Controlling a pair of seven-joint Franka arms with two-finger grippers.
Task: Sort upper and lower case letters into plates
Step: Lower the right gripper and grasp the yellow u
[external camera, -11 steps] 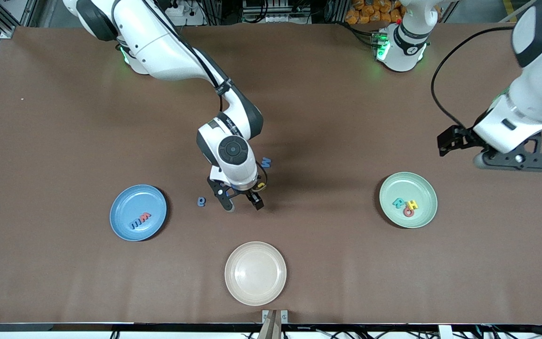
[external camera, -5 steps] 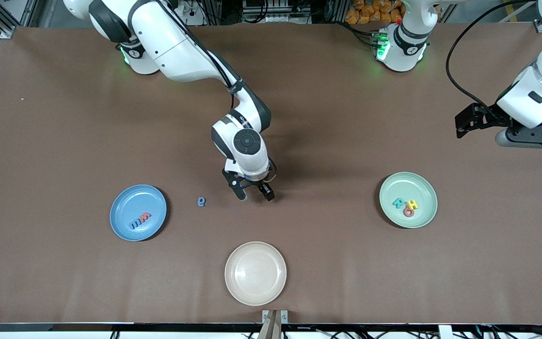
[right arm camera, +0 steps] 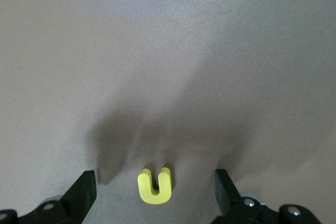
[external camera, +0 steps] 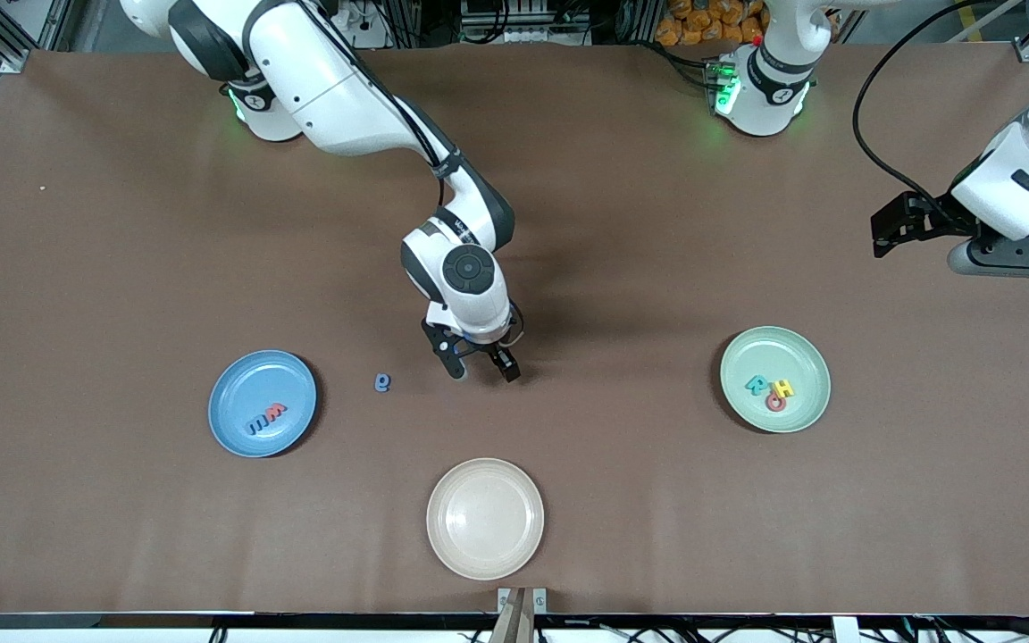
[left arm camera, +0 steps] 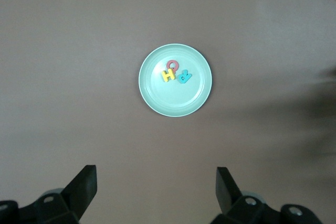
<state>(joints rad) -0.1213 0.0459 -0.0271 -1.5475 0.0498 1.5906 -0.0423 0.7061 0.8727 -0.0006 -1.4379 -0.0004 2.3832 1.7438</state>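
Brown matting covers the whole table (external camera: pixel 121 223), with the two arm bases at its edge farthest from the front camera. The right gripper (external camera: pixel 480 365) is low over the middle of the table, its fingers (right arm camera: pixel 84 192) spread apart with nothing between them touching. Between them, on the table, lies a yellow letter (right arm camera: pixel 155 185) shaped like a U; in the right wrist view its two prongs point away from the wrist and its long axis runs midway between the fingers. In the front view the wrist hides this letter. A blue letter (external camera: pixel 381 382) lies flat on the table just beside the gripper, toward the right arm's end.

Further toward that end sits the blue plate (external camera: pixel 238 429), carrying two letters side by side, one blue, one red, their row tilted. The cream plate (external camera: pixel 452 554) lies near the table edge closest to the front camera, at its middle.

The pale green plate (external camera: pixel 805 357) sits toward the left arm's end and holds three letters in a cluster: a teal R (external camera: pixel 757 386), a yellow H (external camera: pixel 782 388) and a red O (external camera: pixel 775 402).

The left gripper (external camera: pixel 912 234) waits high over the left arm's end of the table, its fingers (left arm camera: pixel 84 184) wide apart and empty.

Counted: three plates, seven letters visible.
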